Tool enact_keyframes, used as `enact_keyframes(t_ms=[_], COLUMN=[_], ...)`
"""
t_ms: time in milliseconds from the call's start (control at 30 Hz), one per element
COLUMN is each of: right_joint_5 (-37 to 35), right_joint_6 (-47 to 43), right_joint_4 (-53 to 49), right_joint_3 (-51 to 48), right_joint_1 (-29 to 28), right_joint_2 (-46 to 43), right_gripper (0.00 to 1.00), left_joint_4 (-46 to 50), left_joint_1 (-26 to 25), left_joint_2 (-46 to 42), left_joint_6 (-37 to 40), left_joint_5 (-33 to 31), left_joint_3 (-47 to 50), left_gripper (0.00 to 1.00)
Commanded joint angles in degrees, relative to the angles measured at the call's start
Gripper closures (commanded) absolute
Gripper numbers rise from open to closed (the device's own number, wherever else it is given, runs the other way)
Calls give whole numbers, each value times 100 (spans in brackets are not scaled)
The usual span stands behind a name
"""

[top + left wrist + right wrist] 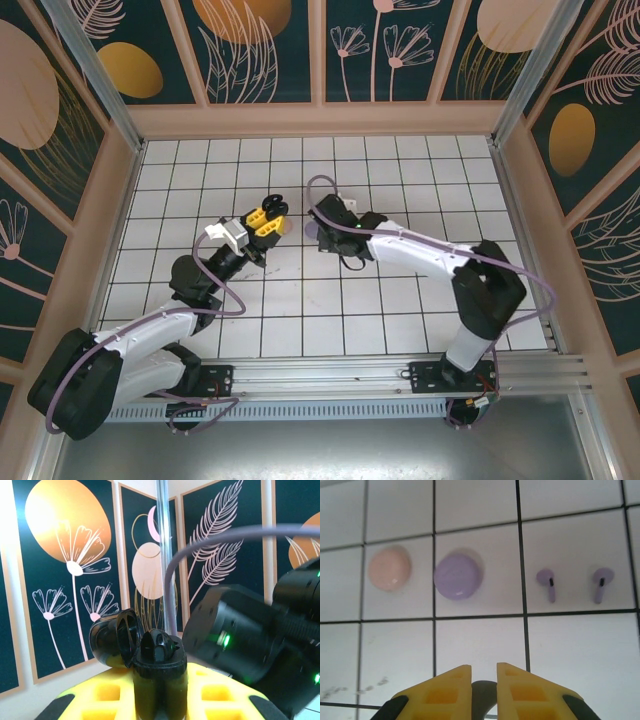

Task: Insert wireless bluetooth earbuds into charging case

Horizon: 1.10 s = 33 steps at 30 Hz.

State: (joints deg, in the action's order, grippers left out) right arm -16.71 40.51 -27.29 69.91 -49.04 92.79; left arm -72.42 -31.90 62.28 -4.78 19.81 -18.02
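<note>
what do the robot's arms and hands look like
The left arm and right arm have white tubular links between bulky black joint housings. A greyish-purple cable loops alongside each. The left hand and right hand have yellow fingers with square recesses. Small green lights glow on the right arm's black housing.

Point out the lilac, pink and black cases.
lilac case [458,573]: right wrist view, middle of its top.
pink case [390,569]: right wrist view, middle of its top.
black case [157,652]: left wrist view, open base.

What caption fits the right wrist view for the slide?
Right gripper facing pink case, lilac case and two lilac earbuds on the tiled table.
</note>
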Motion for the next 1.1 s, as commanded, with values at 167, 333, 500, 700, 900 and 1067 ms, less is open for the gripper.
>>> enact_keyframes(t_ms=[167, 333, 500, 700, 900, 1067], right_joint_5=[-327, -176, -370, -569, -754, -1088], right_joint_6=[-642, -879, -1155, -1547, -1811, -1998], right_joint_4=[52, 197, 472, 861, 1228, 1674], right_joint_3=[383, 747, 1004, 1165, 1072, 788], right_joint_1=[43, -27, -468, -1004, -1354, -1586], right_joint_2=[-1247, -1617, -1733, -1724, -1712, -1751], right_gripper=[85, 85, 85, 85, 85, 85], left_joint_4=[109, 341, 396, 394, 368, 330], left_joint_1=[-27, -27, -27, -27, -27, -26], left_joint_2=[-49, -34, 45, 183, 232, 214], left_joint_6=[16, 56, 39, -3, -81, -140], left_joint_5=[406, 583, 645, 728, 859, 936], left_joint_3=[-237, -272, -228, -250, -351, -372], left_gripper=[100, 100, 100, 100, 100, 100])
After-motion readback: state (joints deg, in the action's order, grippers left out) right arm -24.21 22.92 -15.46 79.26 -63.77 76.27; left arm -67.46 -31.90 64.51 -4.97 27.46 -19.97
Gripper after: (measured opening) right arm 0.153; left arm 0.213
